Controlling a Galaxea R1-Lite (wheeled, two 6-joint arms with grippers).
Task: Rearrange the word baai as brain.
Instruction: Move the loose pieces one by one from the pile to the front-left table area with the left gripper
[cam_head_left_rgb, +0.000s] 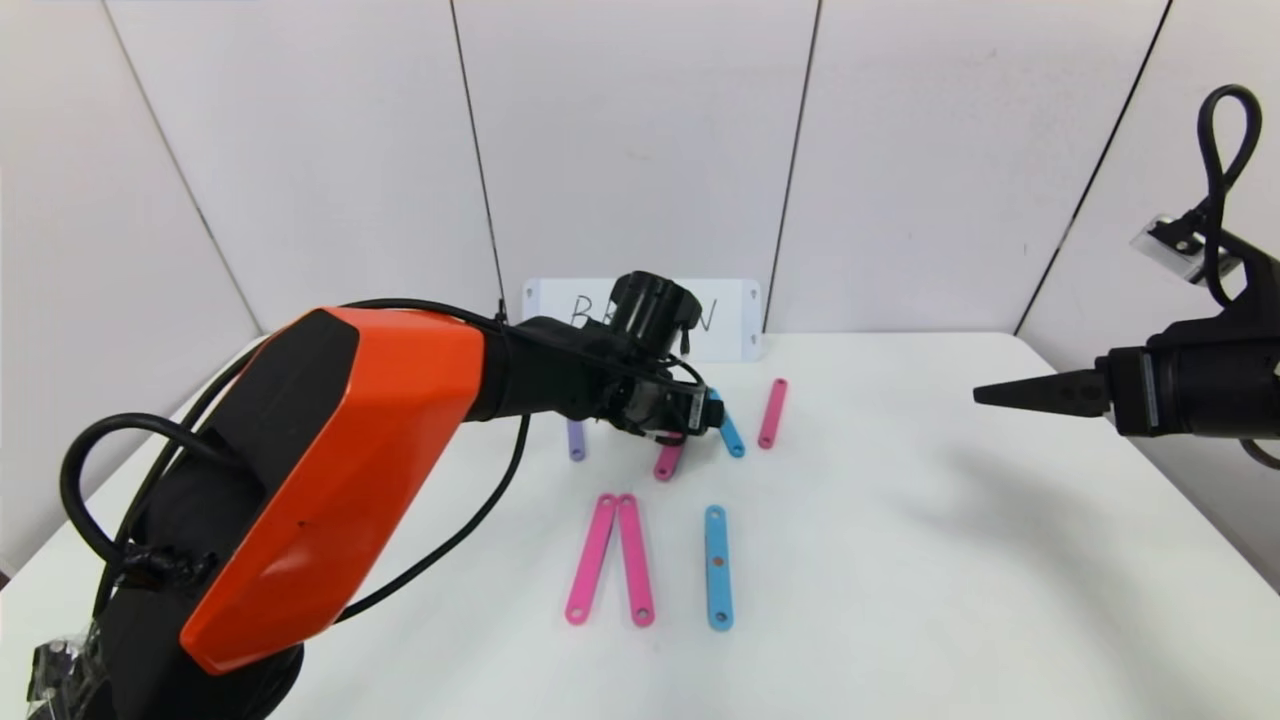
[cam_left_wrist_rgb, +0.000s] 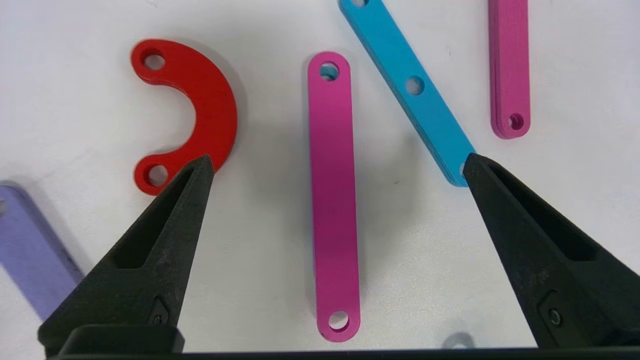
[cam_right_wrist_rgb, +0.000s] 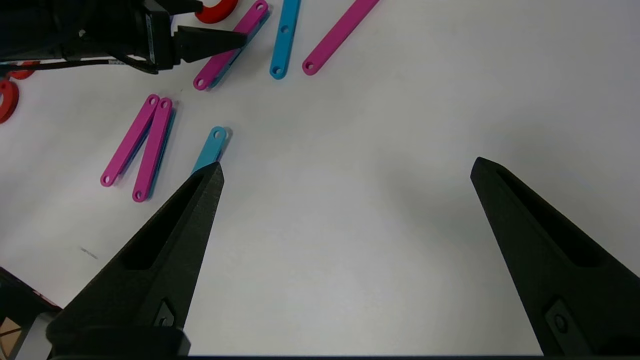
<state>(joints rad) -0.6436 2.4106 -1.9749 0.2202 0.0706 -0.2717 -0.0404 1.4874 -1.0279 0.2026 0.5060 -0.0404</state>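
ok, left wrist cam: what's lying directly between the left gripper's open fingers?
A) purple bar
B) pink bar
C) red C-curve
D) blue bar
B. The left gripper is open, and the pink bar lies flat on the table between its fingers; the red C-curve sits by one fingertip and the blue bar by the other.

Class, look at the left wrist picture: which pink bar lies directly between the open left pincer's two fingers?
The long pink bar in the middle, lying between the left pincer fingers. The other pink bar lies outside them, beyond the blue bar.
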